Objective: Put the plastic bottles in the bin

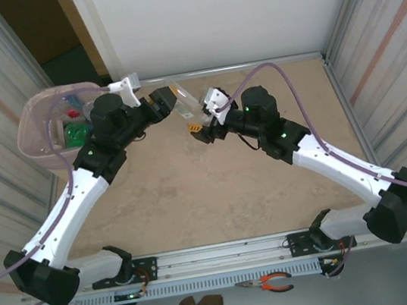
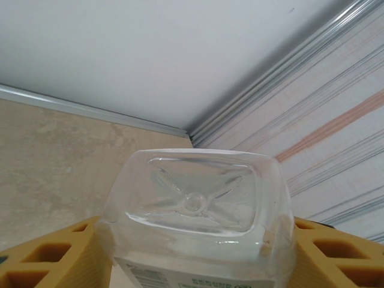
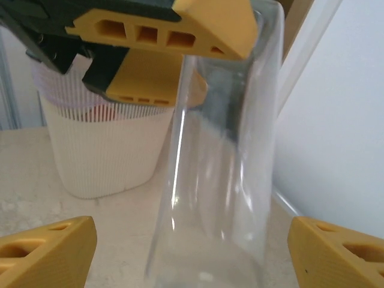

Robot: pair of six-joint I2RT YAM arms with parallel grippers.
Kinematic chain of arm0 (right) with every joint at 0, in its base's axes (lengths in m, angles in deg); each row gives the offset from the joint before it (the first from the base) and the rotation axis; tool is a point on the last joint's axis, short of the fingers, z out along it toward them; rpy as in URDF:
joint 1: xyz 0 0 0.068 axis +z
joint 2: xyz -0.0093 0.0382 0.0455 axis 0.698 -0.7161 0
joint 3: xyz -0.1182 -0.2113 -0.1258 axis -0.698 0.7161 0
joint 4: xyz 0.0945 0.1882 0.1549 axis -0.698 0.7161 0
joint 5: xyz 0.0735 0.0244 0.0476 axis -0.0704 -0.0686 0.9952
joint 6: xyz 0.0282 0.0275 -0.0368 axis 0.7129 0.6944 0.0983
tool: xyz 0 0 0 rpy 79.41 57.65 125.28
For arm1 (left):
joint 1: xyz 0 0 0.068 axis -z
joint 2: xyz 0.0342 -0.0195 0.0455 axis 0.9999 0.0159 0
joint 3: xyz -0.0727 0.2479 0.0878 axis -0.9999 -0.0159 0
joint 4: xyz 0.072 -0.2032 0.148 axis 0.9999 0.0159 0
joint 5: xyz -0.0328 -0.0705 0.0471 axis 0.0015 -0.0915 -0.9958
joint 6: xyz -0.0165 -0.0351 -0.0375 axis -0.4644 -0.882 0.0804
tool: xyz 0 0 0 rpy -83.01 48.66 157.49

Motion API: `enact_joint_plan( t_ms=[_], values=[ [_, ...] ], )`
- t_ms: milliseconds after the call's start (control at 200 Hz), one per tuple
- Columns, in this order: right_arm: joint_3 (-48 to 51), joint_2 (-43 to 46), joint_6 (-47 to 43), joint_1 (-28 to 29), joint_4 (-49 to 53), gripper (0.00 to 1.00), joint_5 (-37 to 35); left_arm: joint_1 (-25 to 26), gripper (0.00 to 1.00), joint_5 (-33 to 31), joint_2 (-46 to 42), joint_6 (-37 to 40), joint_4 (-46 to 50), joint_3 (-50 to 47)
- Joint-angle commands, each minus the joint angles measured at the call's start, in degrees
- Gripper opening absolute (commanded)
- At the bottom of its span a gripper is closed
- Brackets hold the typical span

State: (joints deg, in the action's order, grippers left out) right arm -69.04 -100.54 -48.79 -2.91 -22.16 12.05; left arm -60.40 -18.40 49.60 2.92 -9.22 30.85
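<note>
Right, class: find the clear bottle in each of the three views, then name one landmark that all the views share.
Top external: the bottle is in the upper middle, just left of centre.
Left wrist: the bottle is at bottom centre, base towards the camera, between yellow fingers.
Right wrist: the bottle stands in the middle, seen side-on.
Shared landmark: the white wall.

Clear bottle (image 1: 185, 101): upper centre of the top view. Transparent, with a rounded-rectangular base that has a moulded cross, seen end-on at the left wrist (image 2: 192, 204). Printed label along the lower edge.

Bin (image 1: 35, 139): upper left, upright, cream-white and opaque with ribbed walls (image 3: 102, 156), well apart from the clear bottle. Green bottles (image 1: 74, 133) lie inside. Others have coloured labels, details unclear.
</note>
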Motion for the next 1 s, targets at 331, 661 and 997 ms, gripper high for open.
enact_joint_plan(
  t_ms=[331, 661, 997],
  values=[
    [5.2, 11.1, 0.6, 0.8, 5.1, 0.84, -2.9, -11.0, 0.54, -4.0, -1.4, 25.8, 30.9, 23.9],
    [5.9, 13.1, 0.5, 0.8, 7.2, 0.84, -3.9, -24.4, 0.55, -6.7, -1.3, 37.0, 46.8, 34.5],
    [6.0, 12.3, 0.6, 0.9, 7.1, 0.84, -3.6, -35.8, 0.55, -9.4, -3.2, 43.4, 46.9, 29.6]
  ],
)
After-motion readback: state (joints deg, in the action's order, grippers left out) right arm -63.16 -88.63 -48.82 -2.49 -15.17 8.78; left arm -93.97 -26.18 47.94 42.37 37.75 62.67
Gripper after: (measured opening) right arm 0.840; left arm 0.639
